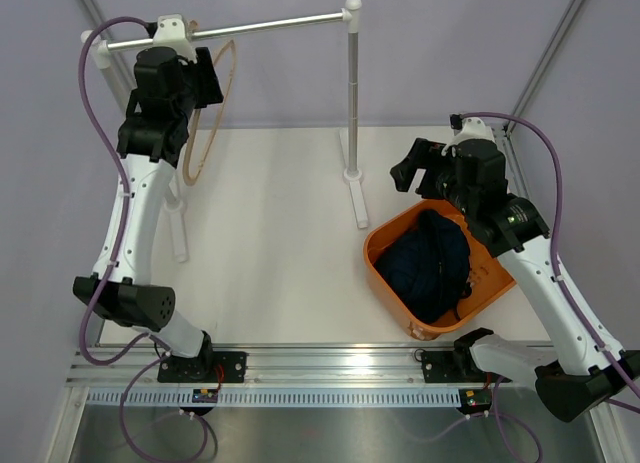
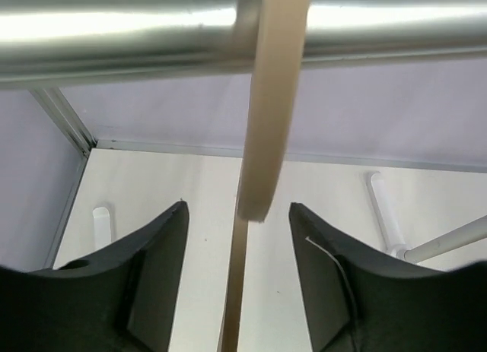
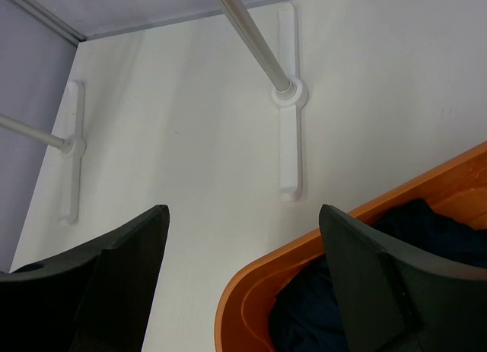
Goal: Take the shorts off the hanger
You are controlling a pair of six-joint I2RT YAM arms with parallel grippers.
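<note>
Your shorts lie heaped in the basket, clear of the hanger, which hangs bare from the rail. The left gripper straddles the hanger with its fingers apart, so the rail carries it. The right gripper hangs wide and empty over the basket's rim.

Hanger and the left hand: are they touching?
Apart. The left wrist view shows the hanger between the fingers of the left hand, with clear gaps on both sides.
</note>
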